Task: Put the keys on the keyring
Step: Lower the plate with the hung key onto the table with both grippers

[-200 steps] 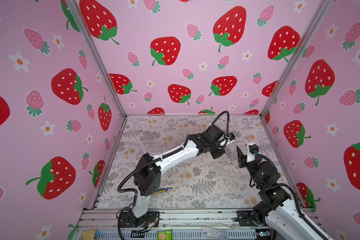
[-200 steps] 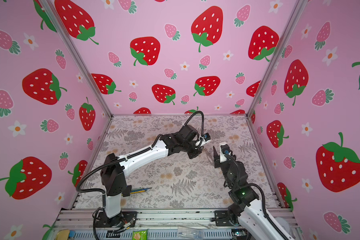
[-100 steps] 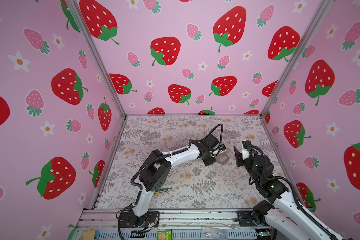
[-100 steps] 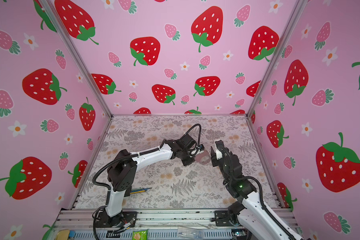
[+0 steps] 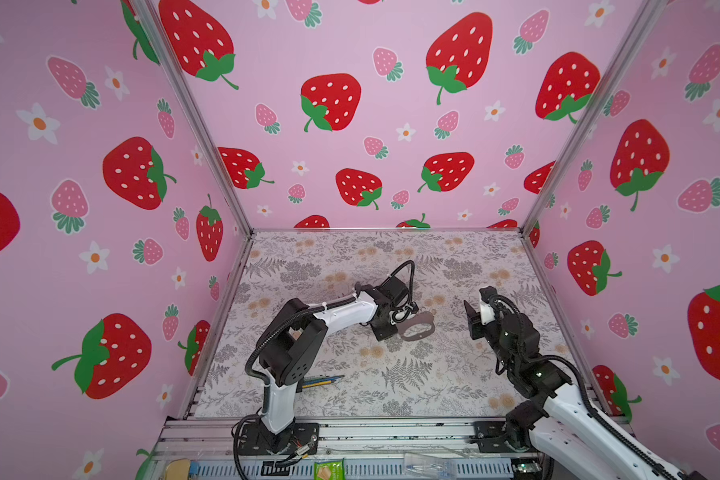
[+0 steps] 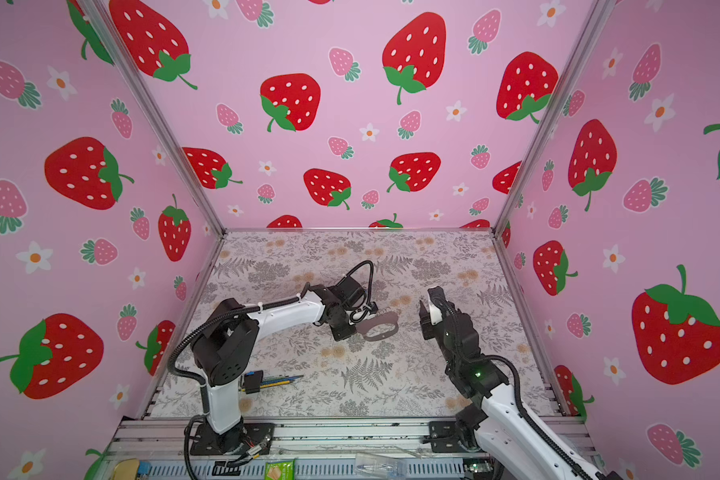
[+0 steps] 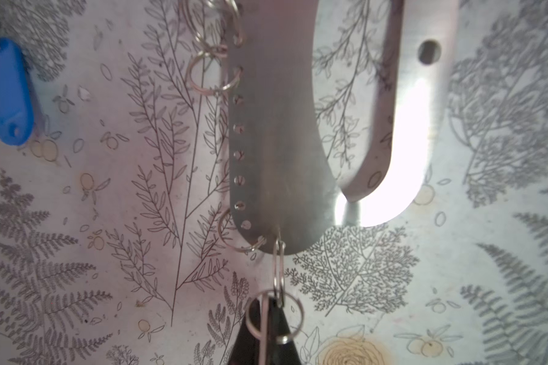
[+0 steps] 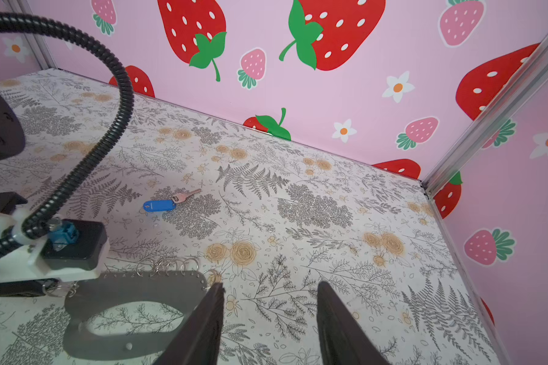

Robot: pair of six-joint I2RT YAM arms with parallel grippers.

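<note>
The keyring [image 5: 417, 326] [image 6: 380, 326] is a flat taupe holder with an oval cut-out and metal rings along one edge. It hangs low over the table. My left gripper [image 7: 266, 316] [image 5: 396, 329] is shut on one of the small end rings [image 7: 274, 311]; the holder [image 7: 266, 126] stretches away from the fingertips. A key with a blue tag [image 8: 159, 205] [image 7: 8, 91] lies on the table beyond the keyring. My right gripper [image 8: 271, 284] [image 5: 476, 309] [image 6: 429, 311] is open and holds nothing. Its fingers are well clear of the keyring, higher up and off to the right.
A hex-key bundle in a black and blue holder [image 6: 267, 380] [image 5: 323, 380] lies near the left arm's base. Pink strawberry walls close in the table [image 5: 391, 382] at the back and both sides. A metal rail with a green packet [image 5: 328, 469] runs along the front.
The left arm has come down and drawn back, bringing the keyring from higher up to just over the table. The right gripper has shifted slightly and stays open.
</note>
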